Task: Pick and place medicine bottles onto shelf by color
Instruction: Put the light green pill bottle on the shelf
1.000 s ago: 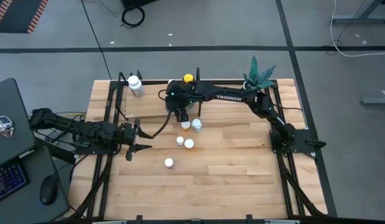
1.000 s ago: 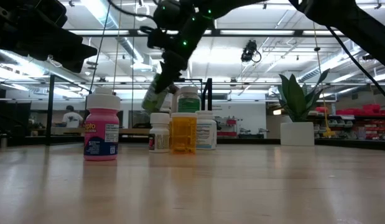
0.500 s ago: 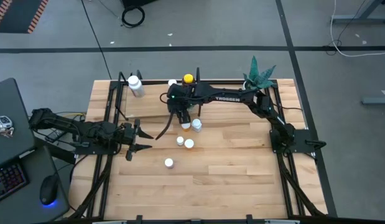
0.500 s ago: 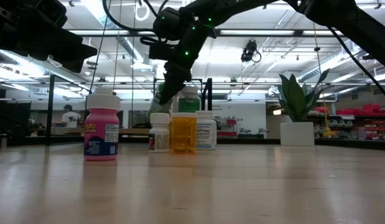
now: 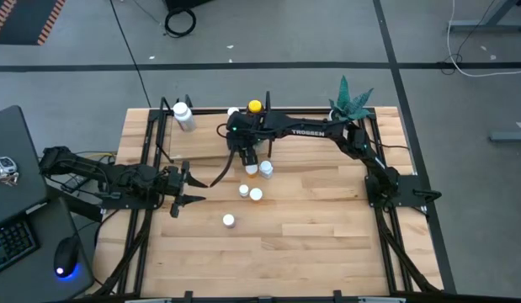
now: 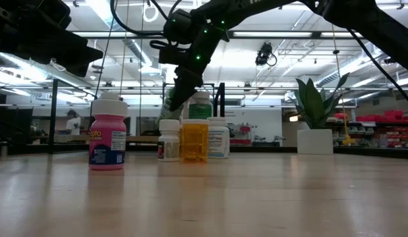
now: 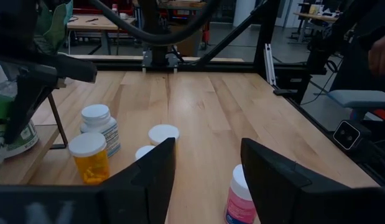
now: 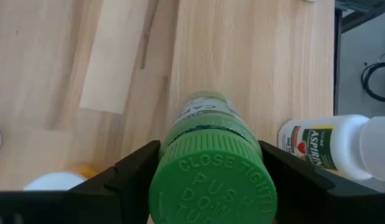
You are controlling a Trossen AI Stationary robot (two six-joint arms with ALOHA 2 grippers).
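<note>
Green bottle (image 6: 199,105) half-hidden behind orange bottle (image 6: 194,141), low view.

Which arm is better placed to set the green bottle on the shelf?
Right. Its end effector is already shut on the green-capped green bottle above the light wood shelf board. The left end effector sits open and empty near the table's left edge.

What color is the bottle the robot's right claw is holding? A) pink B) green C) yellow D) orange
B: in the right wrist view, the right gripper has its jaws closed on either side of a green bottle with a green cap, above the shelf.
</note>
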